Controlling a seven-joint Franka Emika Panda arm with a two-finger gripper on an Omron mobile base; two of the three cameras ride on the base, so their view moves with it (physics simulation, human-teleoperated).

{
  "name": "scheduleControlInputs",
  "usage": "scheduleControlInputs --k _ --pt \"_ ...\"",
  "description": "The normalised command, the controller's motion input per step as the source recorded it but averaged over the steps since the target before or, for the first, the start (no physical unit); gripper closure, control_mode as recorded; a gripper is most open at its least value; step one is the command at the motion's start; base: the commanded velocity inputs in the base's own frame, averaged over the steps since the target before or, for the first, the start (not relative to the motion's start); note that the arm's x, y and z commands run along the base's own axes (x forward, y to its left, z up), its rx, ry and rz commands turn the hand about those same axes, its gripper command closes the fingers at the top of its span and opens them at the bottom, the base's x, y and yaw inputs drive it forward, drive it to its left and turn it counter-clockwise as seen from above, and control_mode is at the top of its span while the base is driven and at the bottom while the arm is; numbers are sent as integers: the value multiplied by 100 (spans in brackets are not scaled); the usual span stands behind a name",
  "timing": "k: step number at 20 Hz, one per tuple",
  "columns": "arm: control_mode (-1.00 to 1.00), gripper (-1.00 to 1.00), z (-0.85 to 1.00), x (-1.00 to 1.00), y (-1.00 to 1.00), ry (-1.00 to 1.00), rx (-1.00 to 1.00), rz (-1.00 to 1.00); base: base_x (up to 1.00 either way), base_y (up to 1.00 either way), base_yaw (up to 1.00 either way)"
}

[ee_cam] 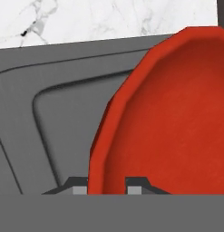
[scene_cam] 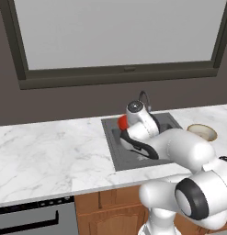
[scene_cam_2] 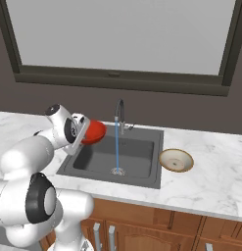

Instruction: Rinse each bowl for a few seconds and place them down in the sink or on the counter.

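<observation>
big dark-framed window [scene_cam_2: 122, 34] in brown wall [scene_cam: 64, 101], wooden cabinets [scene_cam_2: 157, 230] below, dark appliance front [scene_cam: 27, 220] at left

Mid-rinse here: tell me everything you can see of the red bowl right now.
The red bowl is small, round, glossy and plain, its rim faceted in the hand view. It is tipped on edge, held above the left end of the sink, with the tool shut on its rim, one tip on each side of the wall. It sits left of the running water stream, not under it. Nothing else touches it.
</observation>
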Motion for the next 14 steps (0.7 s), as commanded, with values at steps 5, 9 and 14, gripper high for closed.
scheduleControlInputs --k 5,9,14 --pt "-100 100 -12 0 -17 0 0 -3 0 0 0" --pt "-100 100 -11 9 -8 0 0 -1 0 0 0" --pt "-100 100 -10 12 -10 0 0 0 0 0 0"
